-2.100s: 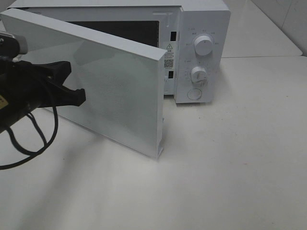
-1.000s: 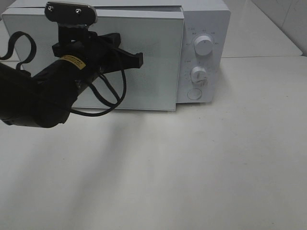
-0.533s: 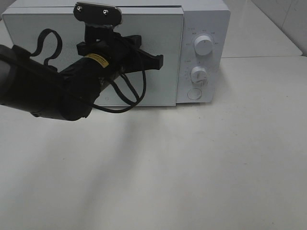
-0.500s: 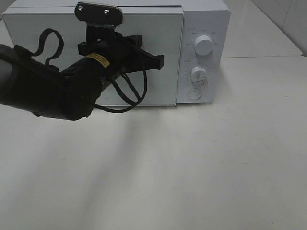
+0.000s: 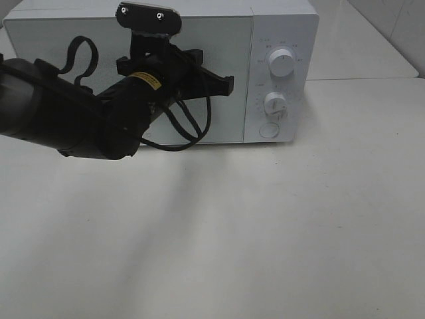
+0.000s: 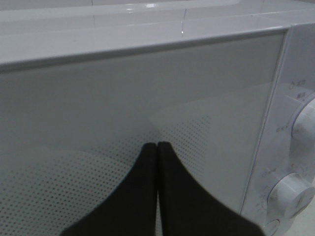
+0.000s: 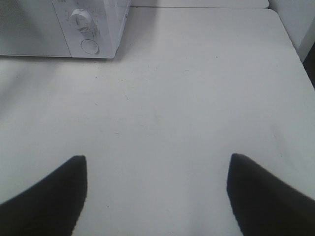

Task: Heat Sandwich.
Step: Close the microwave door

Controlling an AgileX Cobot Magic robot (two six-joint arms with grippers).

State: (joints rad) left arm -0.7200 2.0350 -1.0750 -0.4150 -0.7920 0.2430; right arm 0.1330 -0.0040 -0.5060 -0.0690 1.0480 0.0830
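The fingers (image 6: pixel 147 167) of the left gripper (image 6: pixel 157 145) are being held pressed together, with nothing pinched between them. Their joined tips are being kept against, or just off, the front of the door (image 5: pixel 229 40); actual contact is not being shown clearly. The tips are being aimed toward the door's latch side, near the panel carrying the upper dial (image 5: pixel 281 64) and the lower dial (image 5: pixel 274 104).

Two seconds ago the door was being held partly open, and a second ago it was being pushed nearly shut. Now it is being seen flush with the front of the microwave (image 5: pixel 285 20), the left arm having been carried across with it. The closing step is therefore being judged as finished, or all but finished.

The sandwich is not being shown in any current view. It is being presumed to lie inside, behind the shut door, though this cannot be confirmed.

The right gripper (image 7: pixel 157 158) is being held with its fingers spread wide and empty above the table (image 7: pixel 197 98), well apart from the microwave. By this reading, what is being left for the task is the setting of the dials to start the heating.
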